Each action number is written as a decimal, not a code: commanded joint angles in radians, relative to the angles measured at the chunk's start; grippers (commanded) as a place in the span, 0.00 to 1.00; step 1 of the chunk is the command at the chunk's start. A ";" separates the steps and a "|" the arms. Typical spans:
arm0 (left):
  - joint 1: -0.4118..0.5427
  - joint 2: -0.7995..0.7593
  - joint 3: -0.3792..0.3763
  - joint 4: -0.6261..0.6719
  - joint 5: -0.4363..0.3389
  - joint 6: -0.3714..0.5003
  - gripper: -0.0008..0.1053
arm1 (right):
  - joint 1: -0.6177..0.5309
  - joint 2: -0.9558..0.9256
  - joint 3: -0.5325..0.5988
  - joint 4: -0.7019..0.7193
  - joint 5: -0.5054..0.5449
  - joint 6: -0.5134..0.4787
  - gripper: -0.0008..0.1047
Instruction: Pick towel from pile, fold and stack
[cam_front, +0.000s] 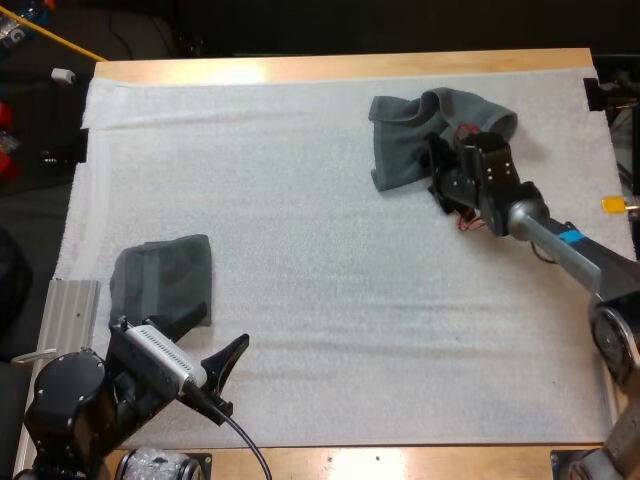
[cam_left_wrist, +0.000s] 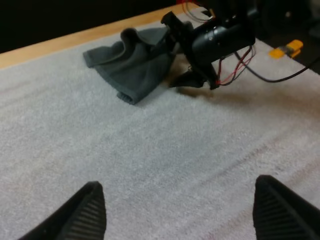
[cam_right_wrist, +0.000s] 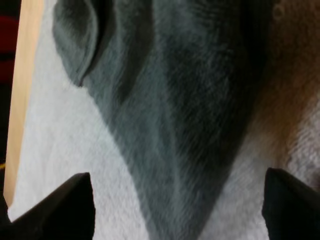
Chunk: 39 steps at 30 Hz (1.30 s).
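Right gripper, spread wide, hid part of crumpled towel; left gripper, likewise spread, its arm covered one edge of folded towel.

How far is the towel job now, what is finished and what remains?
Done: one folded towel lies on the mat near the left claw, which is open over bare mat. In hand: the open right claw is at the crumpled towel, not gripping it yet. Left: pick it up, fold it, and stack it on the folded one.
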 joint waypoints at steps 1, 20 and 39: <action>-0.004 0.003 -0.006 -0.004 0.014 -0.009 0.58 | 0.002 0.006 -0.008 -0.035 -0.010 0.025 0.65; -0.004 0.003 -0.006 -0.003 0.031 -0.009 0.58 | 0.002 0.125 -0.080 -0.143 -0.025 0.084 0.46; -0.004 0.003 -0.006 0.001 0.031 -0.009 0.58 | 0.089 -0.238 -0.088 0.228 -0.028 -0.781 0.01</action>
